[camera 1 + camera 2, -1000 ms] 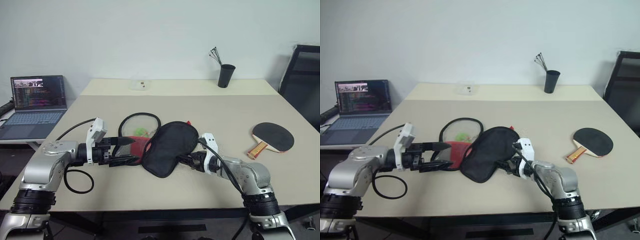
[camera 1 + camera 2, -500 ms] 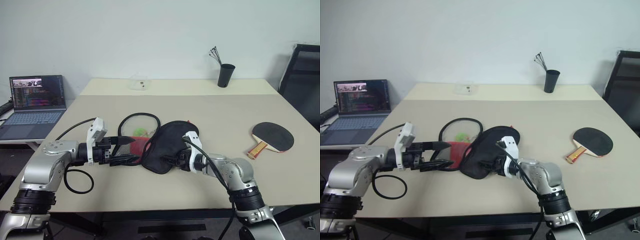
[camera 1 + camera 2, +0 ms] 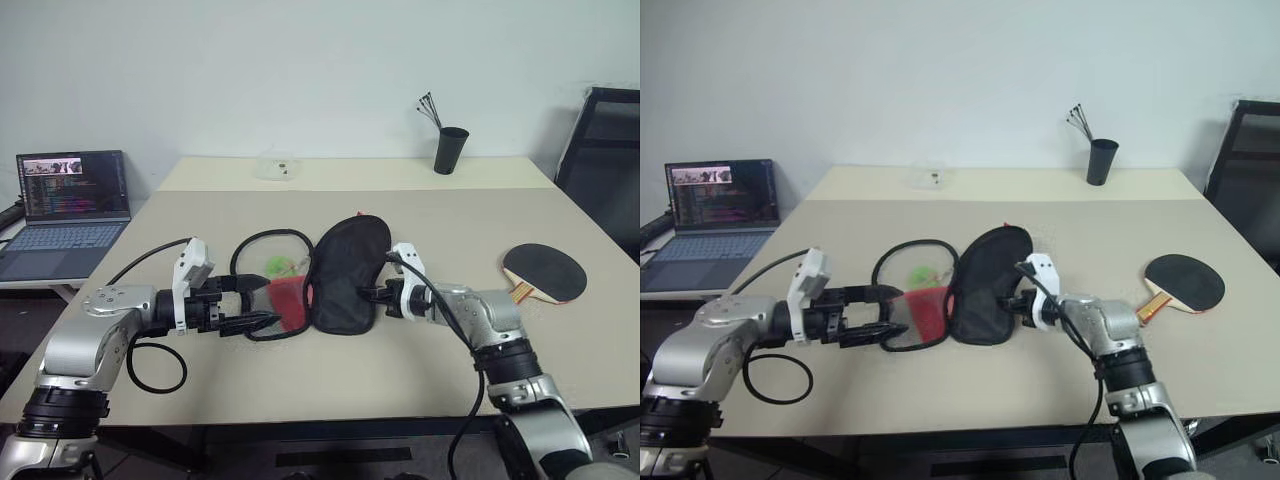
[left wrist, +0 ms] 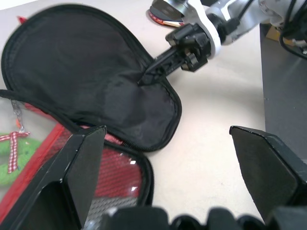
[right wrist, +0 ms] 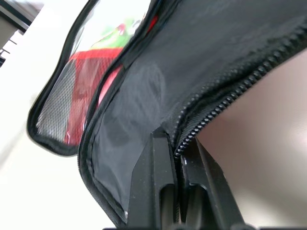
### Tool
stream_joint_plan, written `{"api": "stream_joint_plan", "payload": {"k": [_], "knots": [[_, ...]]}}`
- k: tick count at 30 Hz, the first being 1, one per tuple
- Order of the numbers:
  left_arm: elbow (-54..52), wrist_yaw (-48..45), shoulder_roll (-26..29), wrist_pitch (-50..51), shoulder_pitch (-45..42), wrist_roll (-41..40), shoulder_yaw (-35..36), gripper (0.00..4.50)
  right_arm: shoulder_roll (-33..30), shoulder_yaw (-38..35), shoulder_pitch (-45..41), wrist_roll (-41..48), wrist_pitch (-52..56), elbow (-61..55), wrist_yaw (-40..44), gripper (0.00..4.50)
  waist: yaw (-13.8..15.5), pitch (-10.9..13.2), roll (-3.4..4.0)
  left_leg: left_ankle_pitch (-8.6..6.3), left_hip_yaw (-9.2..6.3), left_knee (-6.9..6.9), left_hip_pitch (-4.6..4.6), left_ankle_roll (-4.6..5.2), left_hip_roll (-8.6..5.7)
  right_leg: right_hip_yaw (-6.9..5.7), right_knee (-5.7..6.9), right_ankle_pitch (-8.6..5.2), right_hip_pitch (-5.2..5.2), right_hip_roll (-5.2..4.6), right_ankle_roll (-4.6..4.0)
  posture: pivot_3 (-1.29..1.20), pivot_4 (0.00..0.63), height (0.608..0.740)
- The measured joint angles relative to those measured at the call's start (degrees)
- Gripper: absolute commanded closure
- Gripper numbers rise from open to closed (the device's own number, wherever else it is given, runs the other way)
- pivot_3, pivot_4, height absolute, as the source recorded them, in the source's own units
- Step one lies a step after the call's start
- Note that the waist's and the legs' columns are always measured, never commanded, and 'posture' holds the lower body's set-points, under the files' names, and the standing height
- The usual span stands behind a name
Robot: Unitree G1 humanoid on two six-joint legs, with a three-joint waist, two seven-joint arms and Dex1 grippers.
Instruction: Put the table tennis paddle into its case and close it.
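Note:
The case (image 3: 343, 276) lies unzipped at mid-table, its black flap raised off the red and mesh half (image 3: 288, 300). My right gripper (image 3: 373, 296) is shut on the flap's zipper edge, which the right wrist view shows pinched between its fingers (image 5: 160, 158). My left gripper (image 3: 258, 303) is open, level with the table, its fingers (image 4: 72, 182) held above the table by the mesh edge of the case. The table tennis paddle (image 3: 545, 271) lies black face up near the table's right edge, handle toward me, apart from both grippers.
A green item (image 3: 275, 265) lies in the open case. At the table's far edge stand a black cup of pens (image 3: 451, 150) and a small clear dish (image 3: 277, 168). A laptop (image 3: 75, 200) sits left, a black chair (image 3: 605, 150) right. A black cable (image 3: 155, 365) loops under my left arm.
My right gripper reached in under the flap, moved it off the red half while still open, and has just shut on its zipper edge. The left gripper stayed still and open.

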Motion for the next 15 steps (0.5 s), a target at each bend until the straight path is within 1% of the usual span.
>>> {"api": "stream_joint_plan", "payload": {"k": [7,15], "knots": [[-0.04,0.15,-0.02,-0.08,-0.03,0.06,0.01,0.0,-5.63,1.31,-6.96,-5.49,-6.24,14.51,8.0,4.46,-0.06,0.01,-0.01,0.0,0.05,0.01,-0.01,0.0,-0.01,0.0,0.0,0.01,0.0,0.0,0.01,0.0,0.15,0.74],[0.02,-0.03,-0.03,-0.32,-0.6,0.41,0.0,0.0,-7.67,1.35,-12.51,-10.8,-12.74,26.41,12.78,4.46,-0.24,0.01,-0.01,0.0,0.06,0.0,-0.01,0.0,-0.01,0.01,0.0,0.01,-0.01,0.01,0.01,0.0,0.15,0.74]]}}
